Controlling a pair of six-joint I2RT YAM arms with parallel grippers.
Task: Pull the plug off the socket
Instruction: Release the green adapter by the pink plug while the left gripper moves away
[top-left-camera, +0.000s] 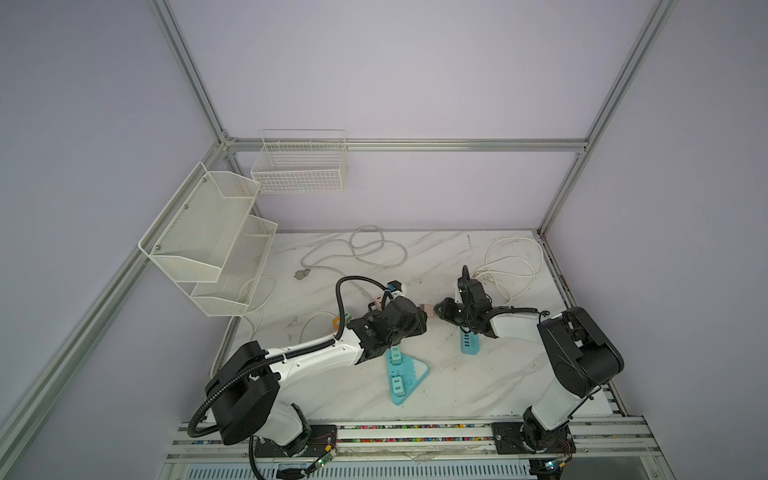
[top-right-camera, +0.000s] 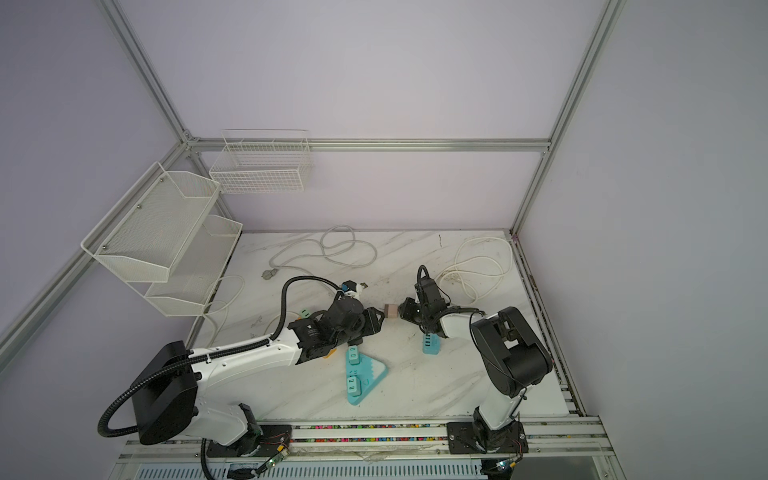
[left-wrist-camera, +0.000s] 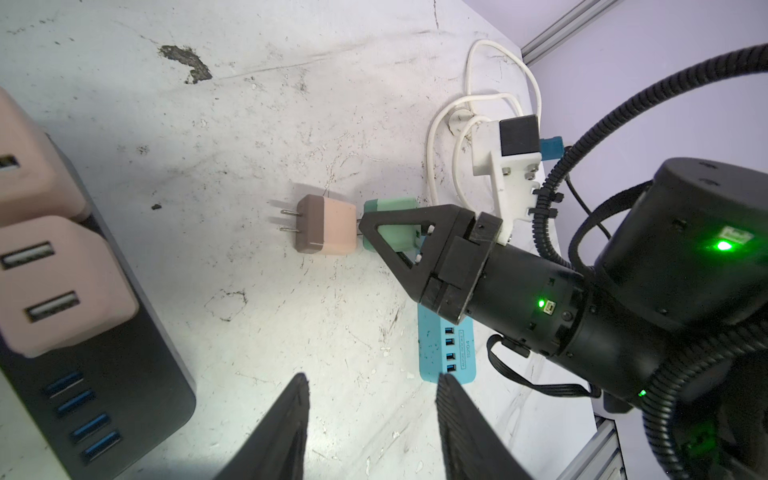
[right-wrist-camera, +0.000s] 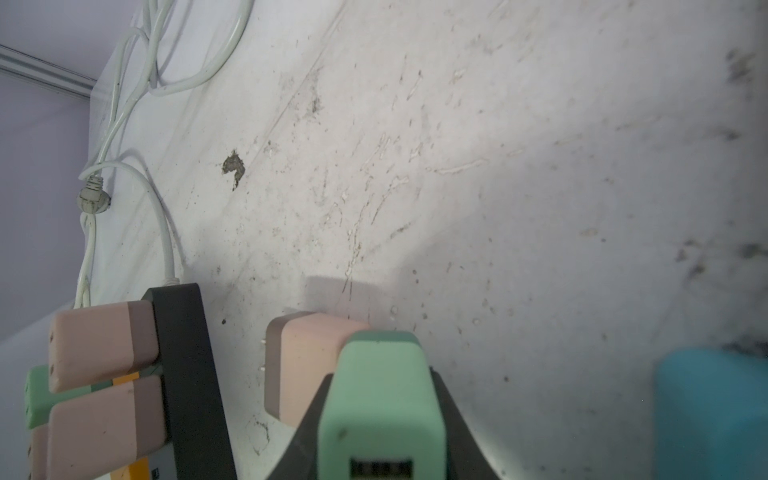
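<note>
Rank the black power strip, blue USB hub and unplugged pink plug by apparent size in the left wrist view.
1. black power strip, also nearest the camera.
2-3. blue USB hub and unplugged pink plug look alike; the right gripper hides part of the hub.

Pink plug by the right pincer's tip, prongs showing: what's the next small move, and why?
Probably lower the right pincer slightly toward the table and open it. The pink plug shows both prongs bare, apart from the black power strip, so the pull looks done. The pincer is shut on a green adapter; whether the plug is joined to that I cannot tell.
</note>
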